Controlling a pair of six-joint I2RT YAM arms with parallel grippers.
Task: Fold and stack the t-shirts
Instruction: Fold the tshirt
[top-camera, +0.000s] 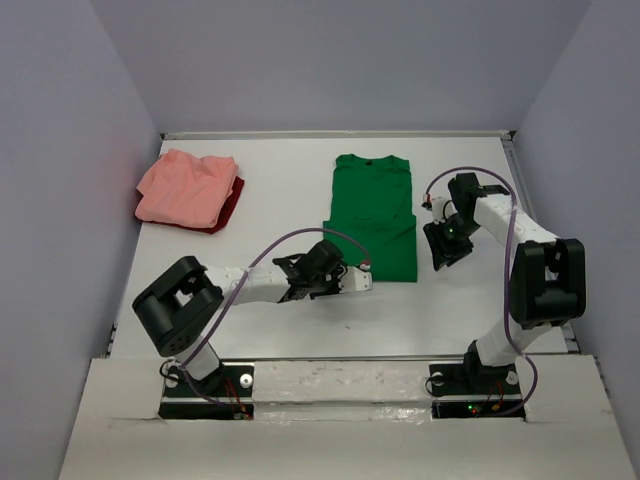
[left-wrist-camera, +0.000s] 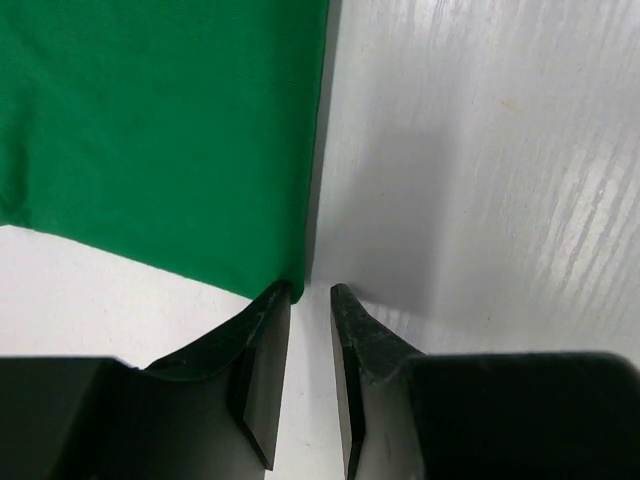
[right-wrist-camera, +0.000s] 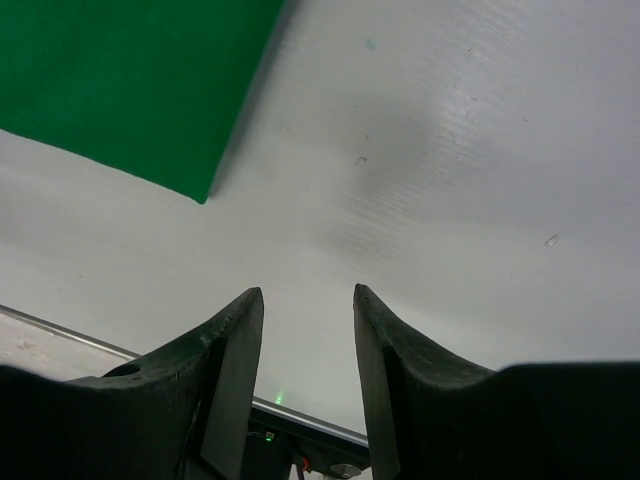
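Flanking the green t-shirt, both tools stand spread and empty

Left tool has its fingers a little apart. Bare desk shows in the narrow gap and no cloth is pinched. In the left wrist view, the tip of one finger sits just at a corner of the green t-shirt; I cannot tell whether it touches the cloth. From above, this left tool lies low at the shirt's 6 o'clock hem, its arm reaching in from 8 o'clock.

Right tool is spread wider, with nothing between its fingers. Only white desk lies beneath it, and a corner of the green cloth shows at 10 o'clock in its view, well clear of the tips. From above, the right tool hangs at 3 o'clock of the shirt, near its edge but apart from it.

The green t-shirt lies flat near the middle of the desk, collar toward 12 o'clock, sleeves folded in. At 10 o'clock of the desk, well apart, a salmon-pink t-shirt sits folded on top of dark red cloth, which peeks out along its 4 o'clock edge.
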